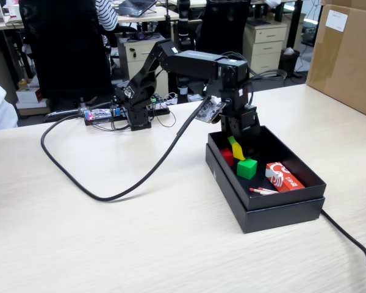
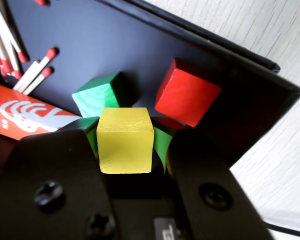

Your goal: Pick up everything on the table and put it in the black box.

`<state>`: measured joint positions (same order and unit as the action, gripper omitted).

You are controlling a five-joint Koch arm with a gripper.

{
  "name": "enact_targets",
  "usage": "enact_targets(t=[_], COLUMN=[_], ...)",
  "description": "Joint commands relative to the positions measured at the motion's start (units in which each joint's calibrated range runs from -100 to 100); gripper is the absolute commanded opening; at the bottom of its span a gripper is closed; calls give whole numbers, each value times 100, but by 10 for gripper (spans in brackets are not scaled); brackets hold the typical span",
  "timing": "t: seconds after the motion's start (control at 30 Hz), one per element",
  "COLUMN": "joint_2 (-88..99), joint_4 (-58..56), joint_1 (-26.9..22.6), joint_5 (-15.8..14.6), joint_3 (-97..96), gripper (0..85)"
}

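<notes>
1. Hovering over the black box (image 1: 274,210), the gripper (image 2: 126,150) clenches a yellow cube (image 2: 125,140) between its two jaws, the cube not yet let go.
2. Below it inside the box lie a green cube (image 2: 97,95), a red cube (image 2: 186,95), a red-and-white matchbox (image 2: 25,116) and loose matches (image 2: 35,75).
3. In the fixed view the arm (image 1: 195,64) reaches down into the box's far end, with the table (image 1: 110,244) around it bare apart from a black cable (image 1: 110,195).
4. The risk, judged from here: released at this height, the yellow cube could strike the green or red cube, bounce or roll toward the near wall, and scatter the matches.
5. A jaw could also snag the box wall on the way out and drag the box.
</notes>
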<state>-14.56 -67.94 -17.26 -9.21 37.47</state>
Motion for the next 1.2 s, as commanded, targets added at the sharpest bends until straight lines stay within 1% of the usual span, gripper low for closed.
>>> enact_targets(t=[0.0,0.1,0.13,0.27,0.33,0.47,0.57,0.63,0.7,0.9,1.03,1.17], joint_2=[142,211,292,785,1152,3172,4147,5329,5880,7498,8358,9242], joint_4=[-26,-35,-52,-61,-61,-52,-52,-52,34,1114,1961,2842], joint_1=[44,44,54,98,127,342,532,869,1055,1768,1963,2051], joint_5=[10,15,15,29,34,98,112,190,259,552,694,791], joint_3=[278,160,115,-30,-93,-329,-429,-1000,-1508,-3901,-5560,-7120], gripper=[198,330,403,455,464,477,477,479,485,491,496,497])
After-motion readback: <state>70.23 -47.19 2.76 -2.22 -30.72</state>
